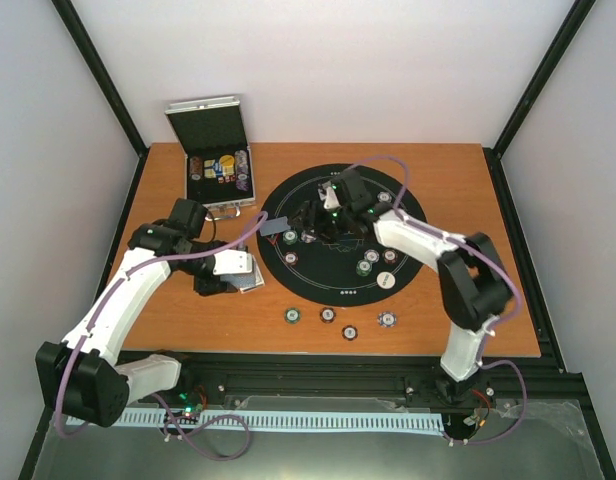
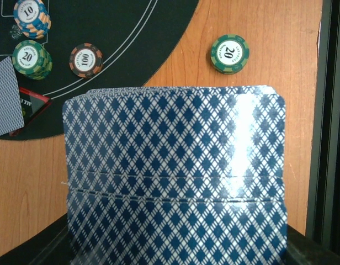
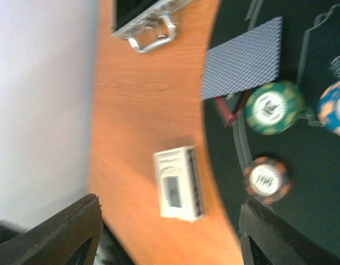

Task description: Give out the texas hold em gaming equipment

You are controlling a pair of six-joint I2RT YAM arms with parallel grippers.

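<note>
My left gripper (image 1: 231,272) is shut on a deck of blue-diamond-backed playing cards (image 2: 175,176) that fills the left wrist view and hides its fingers. It holds the deck over the wood, left of the round black mat (image 1: 318,285). My right gripper (image 1: 320,215) hovers open and empty above the mat's left part. One card (image 1: 275,226) lies on the mat's left edge, over a red triangle marker (image 2: 33,105). A green chip (image 1: 290,238) and a 100 chip (image 2: 85,59) sit nearby. More chips (image 1: 372,260) and a white button disc (image 1: 385,280) lie on the mat.
The open silver case (image 1: 216,165) with chips inside stands at the back left. Several chips (image 1: 328,315) lie in a row on the wood in front of the mat. A blurred white box shape (image 3: 178,183) shows on the wood beside the mat.
</note>
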